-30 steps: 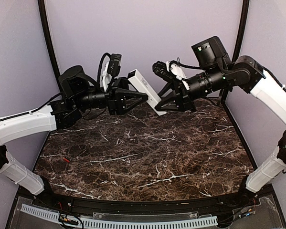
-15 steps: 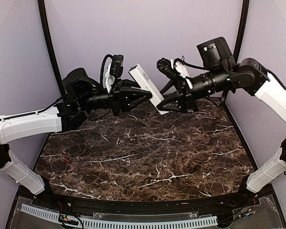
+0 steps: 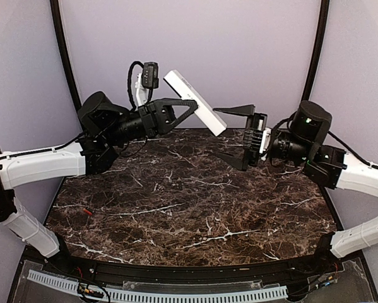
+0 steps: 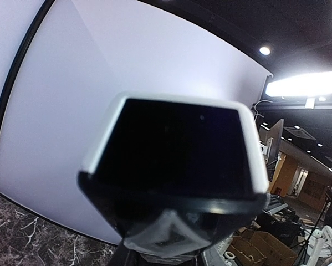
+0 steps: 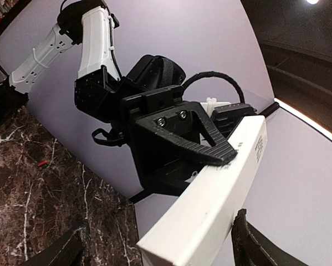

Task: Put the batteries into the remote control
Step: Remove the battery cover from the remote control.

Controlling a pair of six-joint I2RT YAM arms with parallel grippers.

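Up near the back wall, the left gripper (image 3: 190, 107) is clamped narrowly on the remote control (image 3: 204, 115), holding it clear above the marble table (image 3: 195, 208). The white bar slants from upper left down to lower right. In the right wrist view, 1 ribbed black finger (image 5: 210, 145) lies flat across the remote's broad face, with the bar's near end jutting toward the camera. In the left wrist view, the remote's dark end fills the middle of the picture. The right gripper (image 3: 234, 134) stands wide open and holds nothing, its 2 fingers just beside the remote's lower end but apart from it. Only 1 of the batteries (image 3: 86, 212) shows, lying on the table near its left edge, well apart from both grippers.
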